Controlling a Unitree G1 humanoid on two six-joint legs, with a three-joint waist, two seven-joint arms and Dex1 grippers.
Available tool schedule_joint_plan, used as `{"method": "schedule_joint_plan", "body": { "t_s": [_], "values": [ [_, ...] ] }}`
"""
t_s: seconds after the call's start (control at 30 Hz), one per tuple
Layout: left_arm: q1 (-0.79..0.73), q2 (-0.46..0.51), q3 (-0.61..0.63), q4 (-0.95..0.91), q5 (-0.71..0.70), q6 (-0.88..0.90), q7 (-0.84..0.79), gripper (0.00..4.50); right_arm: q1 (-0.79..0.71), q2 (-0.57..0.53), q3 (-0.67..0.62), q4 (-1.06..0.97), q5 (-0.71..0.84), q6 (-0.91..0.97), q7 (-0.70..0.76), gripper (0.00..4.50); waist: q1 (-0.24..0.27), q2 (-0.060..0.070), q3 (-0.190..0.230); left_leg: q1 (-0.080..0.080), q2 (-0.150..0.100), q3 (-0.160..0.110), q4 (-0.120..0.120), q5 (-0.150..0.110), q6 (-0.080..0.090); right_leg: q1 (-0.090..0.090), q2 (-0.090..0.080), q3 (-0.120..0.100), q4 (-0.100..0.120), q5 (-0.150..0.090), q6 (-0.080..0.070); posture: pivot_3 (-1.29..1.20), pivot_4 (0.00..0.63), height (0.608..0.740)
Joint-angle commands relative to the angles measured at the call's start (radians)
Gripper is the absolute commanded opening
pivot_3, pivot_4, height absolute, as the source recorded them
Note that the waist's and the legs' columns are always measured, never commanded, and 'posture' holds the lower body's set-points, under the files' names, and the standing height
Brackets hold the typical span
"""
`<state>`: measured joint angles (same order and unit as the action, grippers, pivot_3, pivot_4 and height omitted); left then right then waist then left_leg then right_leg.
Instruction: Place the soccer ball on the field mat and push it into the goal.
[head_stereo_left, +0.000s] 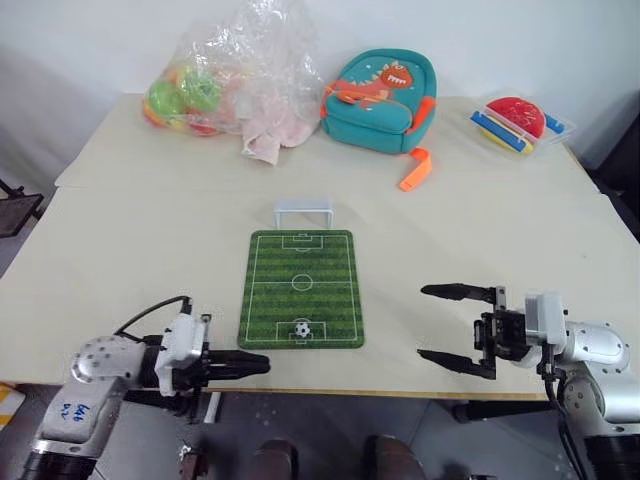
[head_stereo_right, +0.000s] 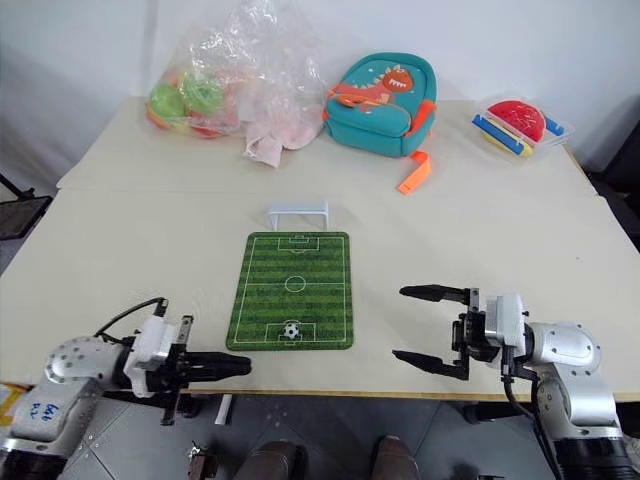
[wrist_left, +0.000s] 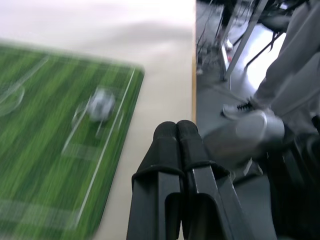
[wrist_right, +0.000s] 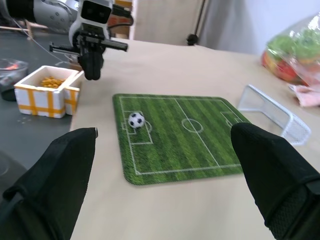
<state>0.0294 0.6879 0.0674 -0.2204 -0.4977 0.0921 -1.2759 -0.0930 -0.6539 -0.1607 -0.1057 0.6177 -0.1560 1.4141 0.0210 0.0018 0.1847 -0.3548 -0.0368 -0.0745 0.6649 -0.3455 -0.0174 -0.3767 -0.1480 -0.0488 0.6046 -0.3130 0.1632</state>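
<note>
Green stripes and white lines: the field mat (head_stereo_left: 301, 289) lies flat on the bench (head_stereo_left: 120, 240), and the soccer ball (head_stereo_left: 301, 328) sits on it, down in the penalty box at the robot's end! Far end, the goal (head_stereo_left: 305, 212) stands just off the mat's edge, mouth facing the pitch, well apart from the ball. Left claw (head_stereo_left: 262, 367) hangs at the bench's near edge, just beside the mat's near-left corner, fingers pressed tight together, holding nothing. Right claw (head_stereo_left: 424, 322) hovers right of the mat, fingers spread wide, empty too. Back of the bench: a clear bag of plastic balls (head_stereo_left: 235, 80), a teal backpack (head_stereo_left: 380, 100), a toy tray (head_stereo_left: 520, 123).
</note>
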Motion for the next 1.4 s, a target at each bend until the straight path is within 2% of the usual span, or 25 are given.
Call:
{"method": "schedule_joint_plan", "body": {
  "t_s": [0.03, 0.27, 0.53, 0.7, 0.93, 1.0, 1.13, 1.27, 1.4],
  "values": [
    [0.006, -0.033, -0.068, -0.059, 0.039, 0.016, 0.061, 0.03, 0.011, -0.005, 0.007, -0.004, 0.020, -0.031, 0.073, 4.50, -0.001, 0.000, 0.000, 0.000, 0.000, 0.000, 0.000, 0.000, 0.000, 0.000, 0.000, 0.000, 0.000, 0.000, 0.000, 0.00, 0.150, 0.740],
    [-0.059, -0.097, -0.174, -0.007, 0.134, 0.007, 0.140, 0.03, 0.022, 0.001, 0.016, 0.066, 0.011, -0.073, 0.148, 4.50, 0.000, 0.000, 0.000, 0.000, 0.000, 0.002, 0.001, 0.000, 0.000, 0.000, 0.000, 0.000, 0.000, 0.000, 0.000, 0.00, 0.150, 0.740],
    [-0.161, -0.159, -0.217, 0.108, 0.206, 0.007, 0.226, 0.03, 0.097, 0.007, -0.006, 0.076, 0.014, -0.110, 0.115, 4.50, 0.003, 0.001, 0.000, 0.000, -0.001, 0.002, 0.002, 0.000, 0.000, 0.001, 0.000, 0.000, 0.001, 0.000, 0.000, 0.00, 0.150, 0.740],
    [-0.260, -0.219, -0.203, 0.201, 0.231, 0.000, 0.294, 0.03, 0.144, 0.030, -0.031, 0.066, -0.005, -0.135, 0.036, 4.50, 0.003, 0.001, 0.000, 0.000, -0.001, 0.002, 0.002, 0.000, 0.000, 0.001, 0.000, 0.000, 0.002, 0.000, 0.001, 0.00, 0.150, 0.740],
    [-0.395, -0.303, -0.113, 0.332, 0.239, -0.107, 0.426, 0.03, 0.120, 0.121, -0.089, 0.098, -0.120, -0.200, -0.231, 4.50, 0.000, 0.001, 0.000, 0.000, -0.001, 0.002, 0.003, 0.000, -0.001, 0.000, 0.001, 0.000, 0.004, 0.000, 0.001, 0.00, 0.150, 0.740],
    [-0.380, -0.282, -0.095, 0.314, 0.196, -0.120, 0.365, 0.03, 0.117, 0.137, -0.079, 0.085, -0.131, -0.200, -0.267, 4.50, 0.000, 0.001, -0.001, 0.001, -0.001, 0.002, 0.002, 0.001, -0.001, 0.000, 0.001, 0.000, 0.004, 0.000, 0.001, 0.00, 0.150, 0.740],
    [-0.267, -0.157, 0.028, 0.204, 0.048, -0.099, 0.215, 0.03, 0.106, 0.137, -0.053, 0.069, -0.129, -0.191, -0.284, 4.50, -0.017, 0.001, -0.001, 0.000, 0.000, 0.002, 0.000, 0.001, -0.001, -0.001, 0.001, 0.000, 0.002, 0.000, 0.001, 0.00, 0.150, 0.740],
    [-0.195, -0.058, 0.152, 0.149, -0.028, -0.019, 0.232, 0.03, 0.080, 0.127, -0.054, 0.088, -0.119, -0.189, -0.288, 4.50, -0.022, 0.001, 0.000, 0.001, 0.000, 0.001, 0.001, 0.001, -0.001, 0.000, 0.001, 0.000, 0.002, 0.000, 0.000, 0.00, 0.150, 0.740],
    [-0.083, 0.046, 0.340, 0.197, -0.023, -0.049, 0.235, 0.03, 0.026, 0.117, -0.056, 0.126, -0.106, -0.194, -0.265, 4.50, -0.023, 0.001, 0.000, 0.002, 0.000, 0.000, 0.001, 0.001, -0.001, 0.000, 0.000, 0.002, 0.002, 0.000, 0.001, 0.00, 0.150, 0.740]
  ]
}}
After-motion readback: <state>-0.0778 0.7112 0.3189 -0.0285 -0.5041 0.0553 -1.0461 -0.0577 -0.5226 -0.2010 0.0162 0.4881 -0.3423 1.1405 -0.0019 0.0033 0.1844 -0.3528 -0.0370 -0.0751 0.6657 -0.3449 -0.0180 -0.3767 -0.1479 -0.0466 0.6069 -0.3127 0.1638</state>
